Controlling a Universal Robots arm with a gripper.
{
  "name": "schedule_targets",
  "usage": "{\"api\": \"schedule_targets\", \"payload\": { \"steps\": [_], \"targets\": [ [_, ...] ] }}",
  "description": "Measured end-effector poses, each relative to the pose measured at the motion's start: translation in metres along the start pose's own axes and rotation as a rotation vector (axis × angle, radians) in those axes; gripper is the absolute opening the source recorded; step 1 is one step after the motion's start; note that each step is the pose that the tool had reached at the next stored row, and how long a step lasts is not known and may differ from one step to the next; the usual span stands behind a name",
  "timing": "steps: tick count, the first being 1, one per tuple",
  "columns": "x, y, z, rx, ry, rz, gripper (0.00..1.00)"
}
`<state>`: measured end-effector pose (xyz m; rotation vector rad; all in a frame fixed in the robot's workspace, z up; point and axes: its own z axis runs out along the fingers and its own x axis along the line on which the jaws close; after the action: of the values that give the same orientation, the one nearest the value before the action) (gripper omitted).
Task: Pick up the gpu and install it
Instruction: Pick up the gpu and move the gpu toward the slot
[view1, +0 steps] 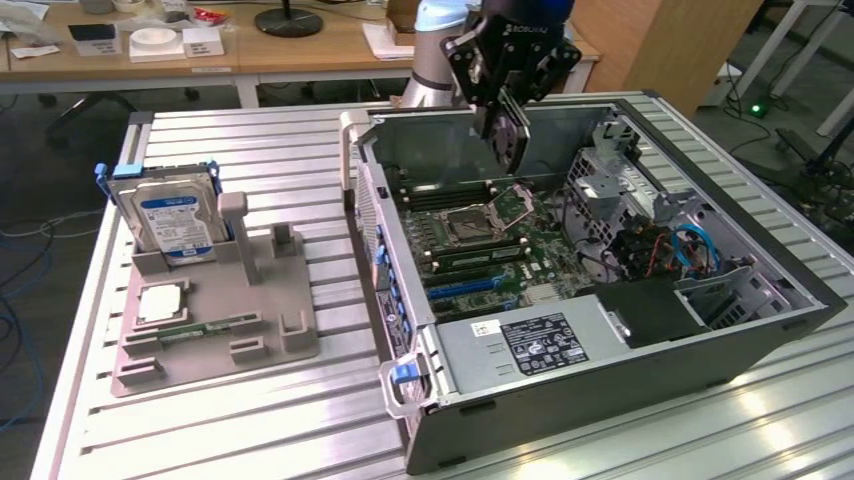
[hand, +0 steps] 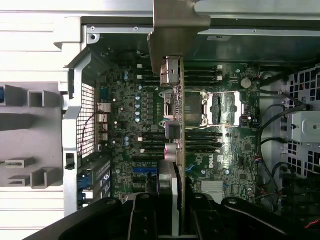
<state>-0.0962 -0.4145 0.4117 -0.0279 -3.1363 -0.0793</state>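
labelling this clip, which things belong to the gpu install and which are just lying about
In the job: thin flat black gpu card, gripper shut on it, open dark computer case.
Lying about: silver blue-labelled hard drive, narrow green memory stick.

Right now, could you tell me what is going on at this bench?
The arm's gripper is shut on the gpu, holding it on edge above the motherboard of the open computer case. The card is not yet seated. The hard drive stands in the grey holder beside the case.
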Motion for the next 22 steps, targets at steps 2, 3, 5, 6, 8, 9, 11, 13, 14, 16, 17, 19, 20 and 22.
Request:
{"api": "schedule_targets", "payload": {
  "steps": [2, 3, 5, 6, 8, 9, 11, 13, 14, 16, 17, 19, 20, 22],
  "targets": [
    [-0.004, 0.0001, 0.0001, 0.0000, 0.0000, 0.000, 0.28],
    [-0.006, 0.0001, 0.0002, 0.0000, 0.0000, 0.000, 0.28],
    [-0.010, 0.0002, 0.0004, -0.0001, -0.0001, 0.000, 0.28],
    [-0.013, 0.0002, 0.0004, 0.0000, 0.0000, 0.000, 0.28],
    [-0.019, 0.0003, 0.0006, -0.0001, -0.0001, 0.000, 0.28],
    [-0.022, 0.0003, 0.0006, -0.0001, -0.0001, 0.000, 0.28],
    [-0.027, 0.0004, 0.0007, 0.0000, -0.0001, 0.000, 0.28],
    [-0.033, 0.0006, 0.0008, 0.0000, 0.0000, 0.000, 0.28],
    [-0.035, 0.0006, 0.0008, 0.0000, 0.0000, 0.000, 0.28],
    [-0.041, 0.0007, 0.0009, 0.0000, 0.0000, 0.000, 0.28],
    [-0.043, 0.0007, 0.0009, 0.0000, 0.0000, 0.000, 0.28],
    [-0.049, 0.0008, 0.0010, 0.0000, 0.0000, 0.000, 0.28],
    [-0.052, 0.0009, 0.0011, 0.0000, 0.0000, 0.000, 0.28],
    [-0.059, 0.0010, 0.0011, 0.0000, 0.0000, 0.000, 0.28]
  ]
}}
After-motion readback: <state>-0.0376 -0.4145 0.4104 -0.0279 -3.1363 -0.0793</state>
